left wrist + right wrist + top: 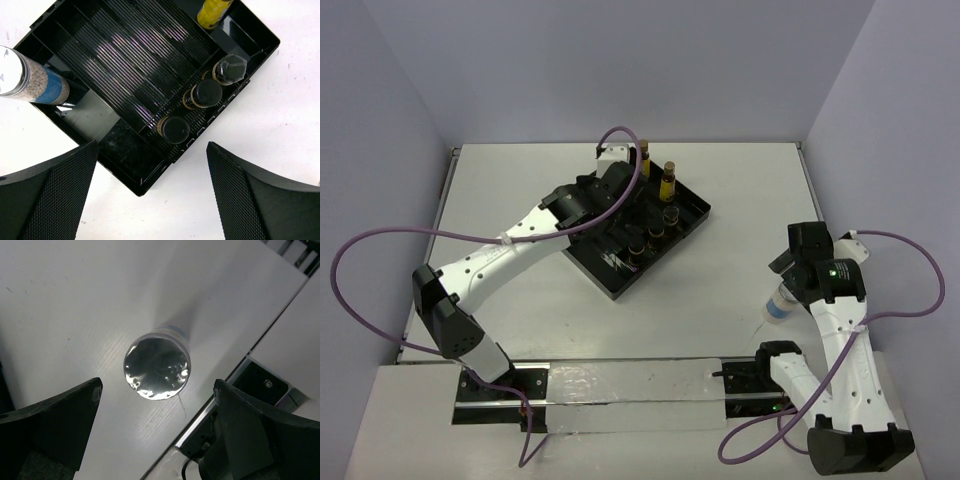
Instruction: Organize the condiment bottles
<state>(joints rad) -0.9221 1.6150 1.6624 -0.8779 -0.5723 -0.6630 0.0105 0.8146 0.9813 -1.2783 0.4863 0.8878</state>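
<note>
white surface [720, 300] carries an upright pale-lidded, blue-labelled bottle [157, 365] directly below the right pincer [157, 385], jaws wide apart and empty.

- The left arm [510, 245] reaches from lower left to upper centre; the left hand [151, 147] faces down, fingers wide apart.
- The right arm [835, 340] rises folded at right; the right hand [157, 384] faces down, fingers wide apart.
</note>
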